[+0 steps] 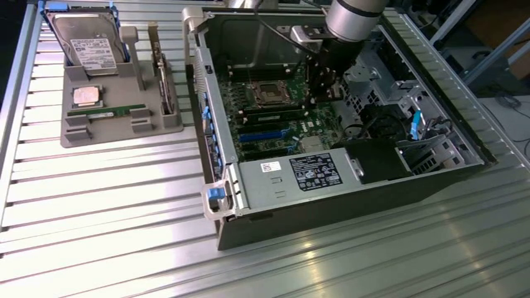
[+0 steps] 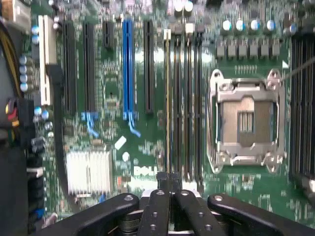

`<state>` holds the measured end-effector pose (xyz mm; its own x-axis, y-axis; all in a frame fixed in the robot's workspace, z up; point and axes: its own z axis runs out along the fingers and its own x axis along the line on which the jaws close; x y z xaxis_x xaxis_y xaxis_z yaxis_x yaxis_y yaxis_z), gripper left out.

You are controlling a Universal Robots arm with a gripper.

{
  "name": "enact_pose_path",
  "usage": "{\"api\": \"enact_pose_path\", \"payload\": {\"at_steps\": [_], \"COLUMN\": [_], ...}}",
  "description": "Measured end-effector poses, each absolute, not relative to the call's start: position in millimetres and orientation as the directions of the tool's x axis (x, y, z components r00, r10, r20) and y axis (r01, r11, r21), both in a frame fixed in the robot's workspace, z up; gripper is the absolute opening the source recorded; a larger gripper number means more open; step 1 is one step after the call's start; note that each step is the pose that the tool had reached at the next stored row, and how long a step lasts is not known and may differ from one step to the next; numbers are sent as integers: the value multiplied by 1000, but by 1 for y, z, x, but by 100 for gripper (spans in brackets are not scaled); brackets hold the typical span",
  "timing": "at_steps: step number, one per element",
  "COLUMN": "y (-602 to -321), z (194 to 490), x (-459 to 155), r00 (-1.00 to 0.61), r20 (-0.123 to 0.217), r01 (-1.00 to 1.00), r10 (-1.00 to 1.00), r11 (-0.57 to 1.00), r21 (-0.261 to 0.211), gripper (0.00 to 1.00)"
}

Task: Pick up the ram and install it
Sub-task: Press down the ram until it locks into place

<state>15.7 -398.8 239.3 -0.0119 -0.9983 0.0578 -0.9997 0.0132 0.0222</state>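
The gripper (image 2: 170,196) hangs inside the case (image 1: 248,205) over the memory slots (image 2: 183,98), jaws clenched together on nothing visible. A ram (image 1: 106,114) lies in the holder (image 1: 157,121) on the counter (image 1: 99,205), well apart. A stick already sits in the slots, so installation looks done.

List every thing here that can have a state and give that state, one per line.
gripper: shut, nothing visibly held, over the motherboard's memory slots.
ram: lying in the grey holder, not picked up.
processor chip: resting on the holder.
hard drive: standing in the holder, tilted.
computer case: side panel off, interior exposed.
CPU socket: empty, no processor fitted.
memory slots: one holds a module.
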Motion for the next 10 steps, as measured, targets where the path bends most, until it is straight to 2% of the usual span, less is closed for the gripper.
{"api": "enact_pose_path", "payload": {"at_steps": [10], "y": [-399], "z": [256], "x": [40], "r00": [-12], "r20": [57], "r01": [-1000], "r10": [-998], "r11": [13], "r21": [22], "gripper": [11]}}
